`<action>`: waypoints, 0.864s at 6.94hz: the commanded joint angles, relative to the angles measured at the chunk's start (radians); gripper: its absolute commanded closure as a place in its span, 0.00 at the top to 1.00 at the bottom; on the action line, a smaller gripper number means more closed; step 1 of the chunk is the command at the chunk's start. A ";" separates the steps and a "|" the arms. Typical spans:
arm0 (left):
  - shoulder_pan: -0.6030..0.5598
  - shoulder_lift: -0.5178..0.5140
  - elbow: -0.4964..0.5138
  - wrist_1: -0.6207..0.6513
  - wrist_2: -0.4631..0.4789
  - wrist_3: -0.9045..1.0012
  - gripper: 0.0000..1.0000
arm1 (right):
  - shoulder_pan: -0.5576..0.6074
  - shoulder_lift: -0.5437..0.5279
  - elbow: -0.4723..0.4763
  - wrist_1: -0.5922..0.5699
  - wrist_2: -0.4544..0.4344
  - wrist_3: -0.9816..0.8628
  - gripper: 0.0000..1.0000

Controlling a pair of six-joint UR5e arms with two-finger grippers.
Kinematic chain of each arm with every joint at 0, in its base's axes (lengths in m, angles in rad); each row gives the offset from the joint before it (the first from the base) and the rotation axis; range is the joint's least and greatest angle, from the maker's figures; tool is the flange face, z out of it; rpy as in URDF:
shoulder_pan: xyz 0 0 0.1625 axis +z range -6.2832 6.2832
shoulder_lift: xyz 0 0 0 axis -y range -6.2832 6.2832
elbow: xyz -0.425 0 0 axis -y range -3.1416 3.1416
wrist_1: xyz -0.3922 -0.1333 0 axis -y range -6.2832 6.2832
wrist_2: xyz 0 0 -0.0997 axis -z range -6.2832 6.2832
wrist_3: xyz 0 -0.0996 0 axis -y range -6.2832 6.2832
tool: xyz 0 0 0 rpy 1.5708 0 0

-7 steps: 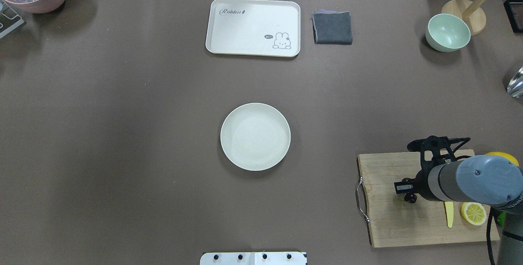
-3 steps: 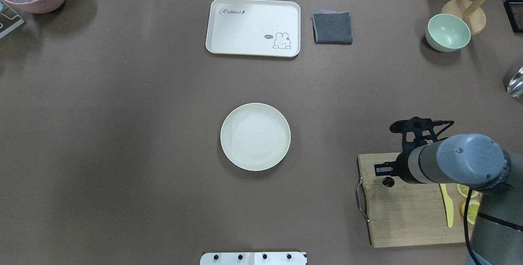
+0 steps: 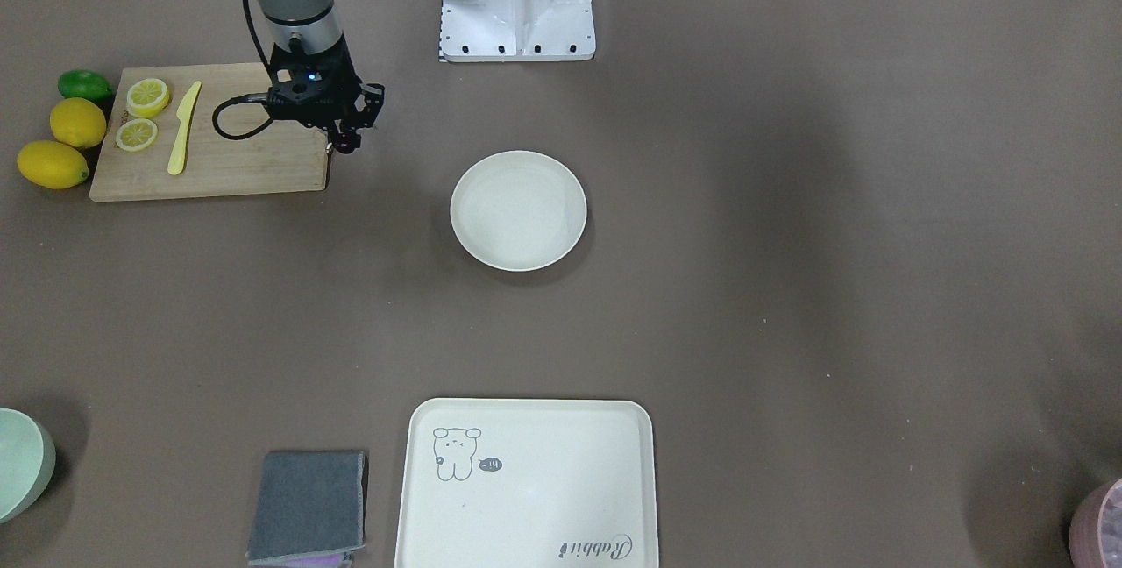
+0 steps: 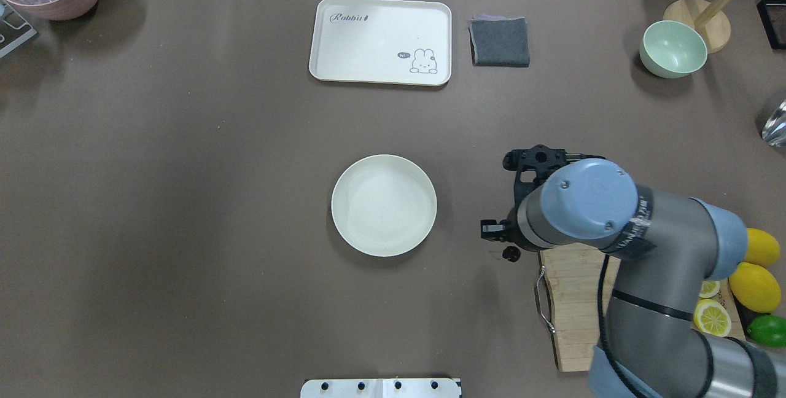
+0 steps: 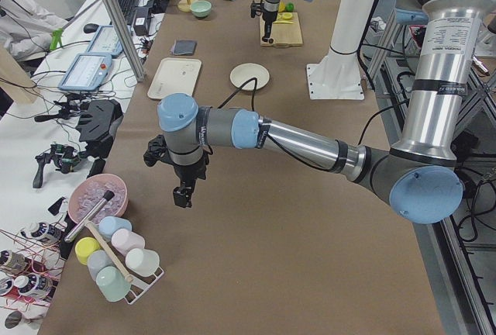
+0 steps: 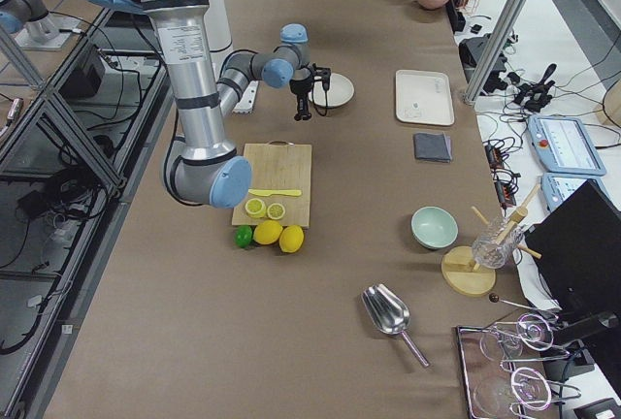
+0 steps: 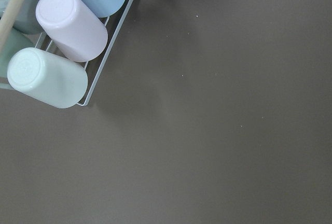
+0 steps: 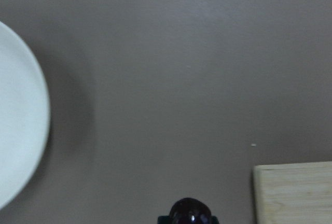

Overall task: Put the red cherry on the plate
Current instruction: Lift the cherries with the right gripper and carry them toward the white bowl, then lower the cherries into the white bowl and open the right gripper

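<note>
The red cherry (image 4: 511, 253) is a dark glossy fruit hanging under my right gripper (image 4: 506, 242), which is shut on it just past the left end of the cutting board. In the front-facing view the red cherry (image 3: 345, 145) hangs below the fingers, above the bare table. The right wrist view shows the red cherry (image 8: 191, 212) at its bottom edge and the plate (image 8: 18, 130) at its left. The round off-white plate (image 4: 384, 204) lies at mid-table, to the left of the gripper, with nothing on it. My left gripper (image 5: 183, 197) shows only in the left side view, and I cannot tell whether it is open or shut.
A wooden cutting board (image 4: 577, 306) with lemon slices (image 4: 712, 318) and a yellow knife (image 3: 182, 125) lies under the right arm, with lemons and a lime beside it. A rabbit tray (image 4: 381, 40), grey cloth (image 4: 499, 42) and mint bowl (image 4: 672, 48) stand at the back. Cups in a rack (image 7: 67, 42) are below the left wrist.
My right arm has swung left from over the cutting board toward the plate, carrying the cherry off the board's edge. The plate has not moved.
</note>
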 commanded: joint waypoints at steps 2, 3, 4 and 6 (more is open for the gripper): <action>0.000 0.026 0.003 -0.018 0.000 0.001 0.98 | -0.008 0.366 -0.301 -0.067 -0.006 0.126 0.00; 0.000 0.031 0.000 -0.018 0.000 0.001 0.98 | -0.008 0.439 -0.384 -0.064 -0.009 0.159 0.00; 0.002 0.031 0.002 -0.018 0.000 0.001 0.98 | -0.007 0.485 -0.436 -0.061 -0.011 0.178 0.12; 0.000 0.031 0.002 -0.018 0.000 0.001 0.98 | 0.008 0.484 -0.452 -0.024 -0.011 0.232 1.00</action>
